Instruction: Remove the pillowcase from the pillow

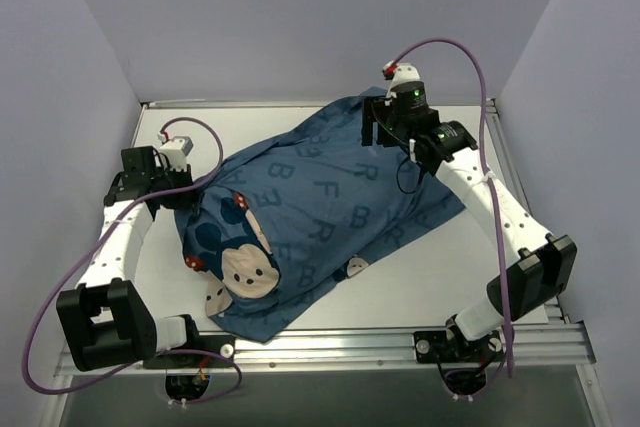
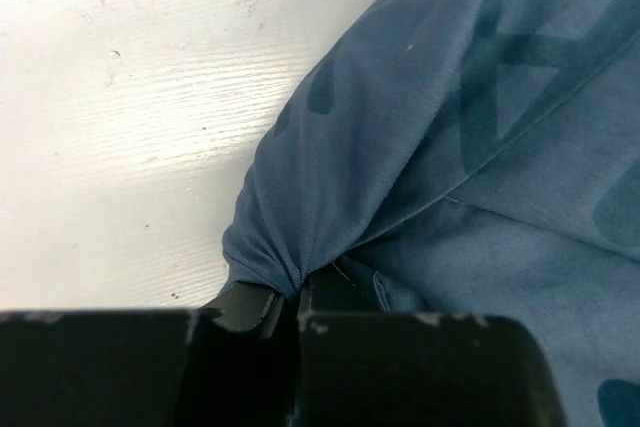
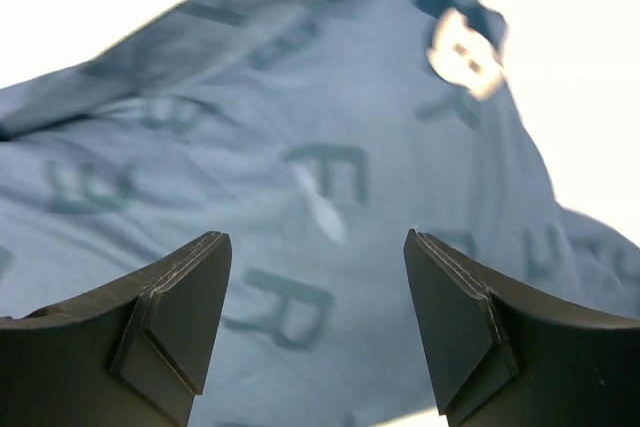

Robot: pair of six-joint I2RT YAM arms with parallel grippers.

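Note:
The blue pillowcase [image 1: 320, 207], printed with darker letters and mouse faces, lies bulging diagonally across the table; the white pillow is hidden inside it. My left gripper [image 1: 188, 179] is shut on a bunched corner of the pillowcase [image 2: 290, 267] at its left edge, the fabric puckering into the closed jaws. My right gripper [image 1: 385, 132] is open above the far right end of the pillowcase [image 3: 320, 207], its two fingers [image 3: 185, 307] spread wide over the lettered fabric, holding nothing.
The white table [image 1: 440, 277] shows bare at the near right and at the far left [image 2: 120, 127]. Grey walls close in on the left, right and back. A metal rail [image 1: 400, 342] runs along the near edge.

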